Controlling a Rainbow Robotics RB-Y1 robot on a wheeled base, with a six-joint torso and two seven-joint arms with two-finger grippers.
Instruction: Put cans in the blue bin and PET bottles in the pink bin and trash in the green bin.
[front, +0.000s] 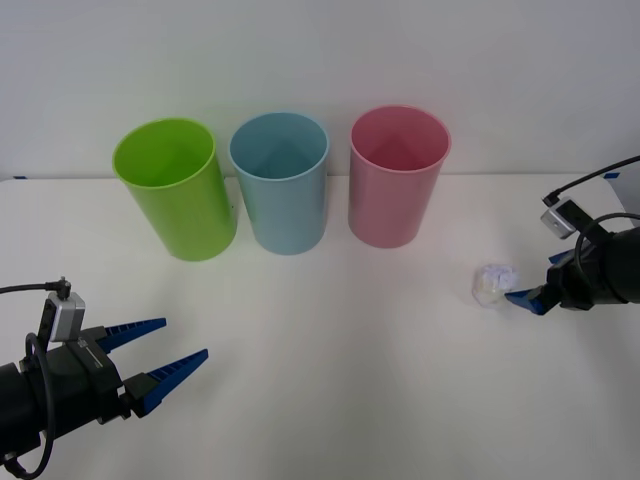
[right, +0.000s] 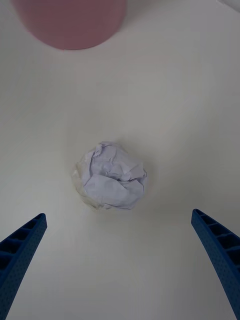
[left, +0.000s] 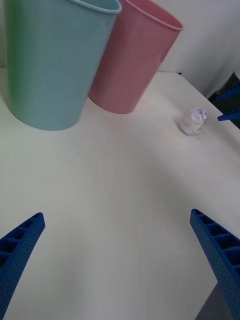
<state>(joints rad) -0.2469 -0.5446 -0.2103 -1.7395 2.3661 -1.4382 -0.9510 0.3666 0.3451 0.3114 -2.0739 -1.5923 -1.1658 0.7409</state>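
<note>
Along the back of the white table stand the green bin (front: 175, 190), the blue bin (front: 280, 185) and the pink bin (front: 397, 180), all upright. The trash (front: 493, 283), a small crumpled whitish ball, lies on the table right of the pink bin. My right gripper (front: 535, 280) is open just right of it, and in its wrist view the trash (right: 111, 175) lies a little ahead of the spread fingers (right: 22, 245). At the front left my left gripper (front: 182, 340) is open and holds nothing. Cans and PET bottles are out of view.
The left wrist view looks past the blue bin (left: 55, 65) and the pink bin (left: 135, 60) to the trash (left: 193, 121), with a right-gripper finger (left: 229, 114) beside it. A plain wall rises behind the bins.
</note>
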